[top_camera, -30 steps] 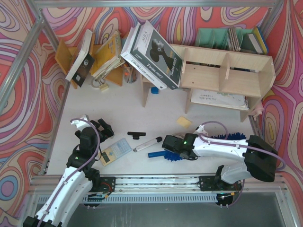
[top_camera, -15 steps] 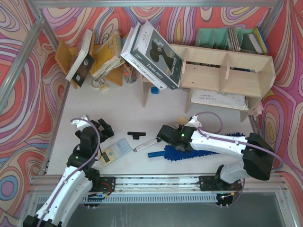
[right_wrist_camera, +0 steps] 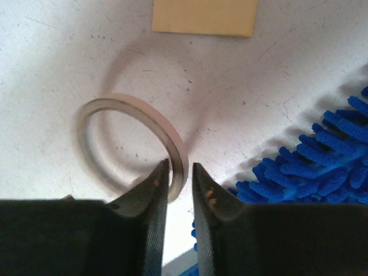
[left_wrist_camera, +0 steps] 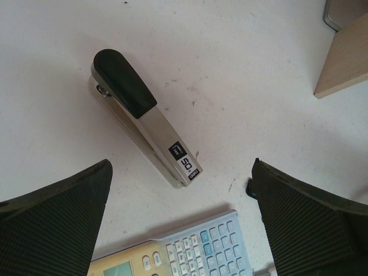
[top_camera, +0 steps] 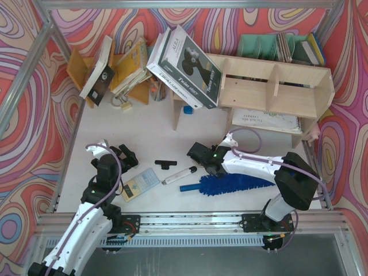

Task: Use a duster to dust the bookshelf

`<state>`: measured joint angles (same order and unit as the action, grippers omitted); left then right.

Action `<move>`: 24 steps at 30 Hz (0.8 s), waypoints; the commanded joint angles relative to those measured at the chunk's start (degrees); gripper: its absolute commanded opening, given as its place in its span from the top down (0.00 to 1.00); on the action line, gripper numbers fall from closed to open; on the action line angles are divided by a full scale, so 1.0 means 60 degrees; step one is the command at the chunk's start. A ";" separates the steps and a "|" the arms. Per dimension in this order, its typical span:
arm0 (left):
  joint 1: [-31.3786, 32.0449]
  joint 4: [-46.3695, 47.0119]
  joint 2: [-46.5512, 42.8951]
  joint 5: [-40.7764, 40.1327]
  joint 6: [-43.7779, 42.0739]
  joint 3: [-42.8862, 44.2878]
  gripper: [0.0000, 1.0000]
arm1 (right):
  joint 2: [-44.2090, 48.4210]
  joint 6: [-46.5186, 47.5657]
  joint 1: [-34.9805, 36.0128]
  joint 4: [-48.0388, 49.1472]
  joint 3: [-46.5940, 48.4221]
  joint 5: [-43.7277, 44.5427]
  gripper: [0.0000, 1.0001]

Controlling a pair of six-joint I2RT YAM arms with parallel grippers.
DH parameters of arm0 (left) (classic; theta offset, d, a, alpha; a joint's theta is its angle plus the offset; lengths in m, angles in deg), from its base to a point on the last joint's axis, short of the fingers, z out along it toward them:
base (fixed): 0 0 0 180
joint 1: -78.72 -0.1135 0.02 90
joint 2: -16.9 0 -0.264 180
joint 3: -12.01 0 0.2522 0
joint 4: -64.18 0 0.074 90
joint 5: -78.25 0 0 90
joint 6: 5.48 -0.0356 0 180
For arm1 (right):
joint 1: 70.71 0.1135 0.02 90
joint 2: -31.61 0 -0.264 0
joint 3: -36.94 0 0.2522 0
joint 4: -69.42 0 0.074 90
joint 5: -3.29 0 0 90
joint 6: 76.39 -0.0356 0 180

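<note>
The blue fluffy duster [top_camera: 236,184] lies flat on the white table in front of the right arm, its smooth handle [top_camera: 188,187] pointing left. Its strands [right_wrist_camera: 322,167] fill the lower right of the right wrist view. My right gripper [top_camera: 198,154] [right_wrist_camera: 180,167] hovers just above and left of the duster head, shut on the band of a thin pale ring [right_wrist_camera: 129,105], not on the duster. The plywood bookshelf [top_camera: 270,86] stands at the back right. My left gripper [top_camera: 123,155] [left_wrist_camera: 182,163] is wide open over the table at the left, holding nothing.
A silver and black stapler [left_wrist_camera: 138,115] [top_camera: 179,174] and a calculator [left_wrist_camera: 190,253] [top_camera: 140,184] lie between the arms, with a small black bar [top_camera: 167,164] nearby. A yellow sticky note [right_wrist_camera: 204,16] lies beyond the ring. Large books [top_camera: 184,60] lean against the shelf's left end.
My right gripper has moved up and to the left, off the duster head, which now lies uncovered. The left arm has not moved.
</note>
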<state>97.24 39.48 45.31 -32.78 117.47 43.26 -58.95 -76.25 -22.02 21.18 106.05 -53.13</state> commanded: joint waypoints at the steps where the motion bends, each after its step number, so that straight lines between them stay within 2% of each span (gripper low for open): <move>1: 0.0043 0.0120 -0.0074 -0.0009 -0.0042 -0.0055 0.02 | -0.0065 0.0066 -0.0026 -0.0253 0.0261 0.0257 0.68; 6: 0.0046 0.0084 -0.0076 -0.0037 -0.0042 -0.0045 0.02 | 0.0277 -0.0102 -0.0024 -0.0406 0.0053 0.0350 0.50; 19: 0.0040 0.0099 -0.0032 -0.0045 -0.0043 -0.0029 0.02 | 0.1909 -0.0716 -0.0021 -0.1662 -0.0752 -0.0297 0.42; 24: 0.0041 0.0111 -0.0039 -0.0092 -0.0028 -0.0056 0.02 | 0.3066 -0.1226 -0.0016 -0.2832 -0.1463 -0.0213 0.33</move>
<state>97.22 39.46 45.31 -32.81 117.49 43.26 -45.84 -80.21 -22.02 12.97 100.28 -55.40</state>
